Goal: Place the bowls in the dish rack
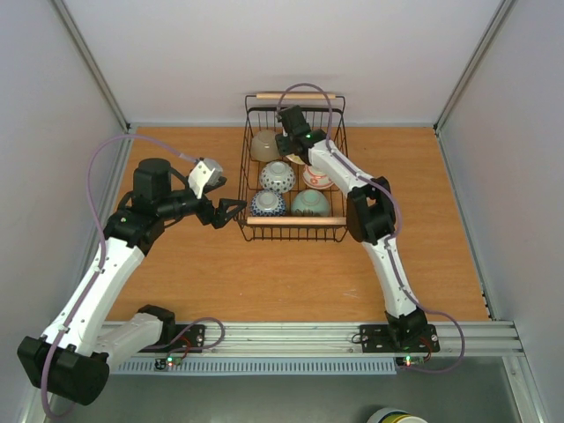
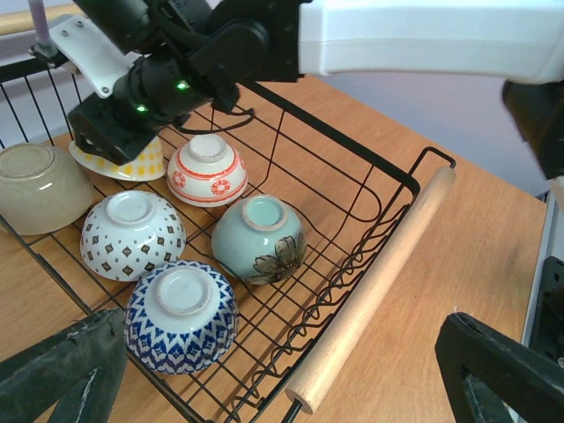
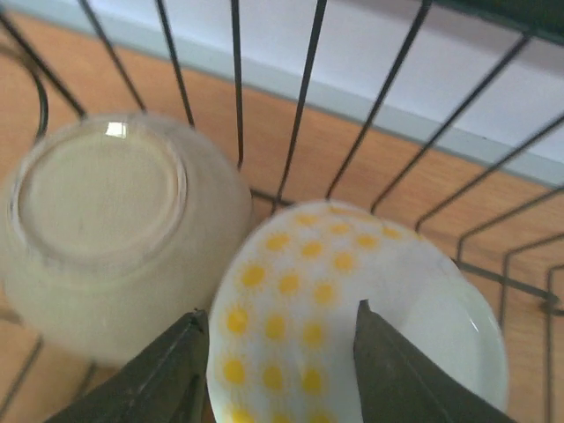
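at the rack's (image 1: 244, 159) far end: right gripper (image 3: 282, 352) over the dotted bowl (image 3: 300, 300)

its jaws stand apart astride the tilted dotted bowl, which leans beside an upturned beige bowl (image 3: 97, 229); whether they touch it i can't tell. four more bowls (image 2: 181, 317) sit upturned nearer. left gripper (image 1: 231, 211) hangs wide open just outside the rack's near left corner.

The black wire rack (image 1: 295, 231), a wooden handle (image 2: 370, 291) at each end, is sitting on the table (image 1: 176, 264) and holding all six bowls. Five are lying upside down, feet up: a beige bowl (image 2: 35, 185), a white bowl with blue diamonds (image 2: 132, 233), a blue zigzag bowl (image 2: 181, 317), a pale green bowl with a flower (image 2: 258, 238) and a red-patterned bowl (image 2: 207, 170). The yellow-dotted bowl (image 3: 300, 300) is leaning tilted just beside the beige one.
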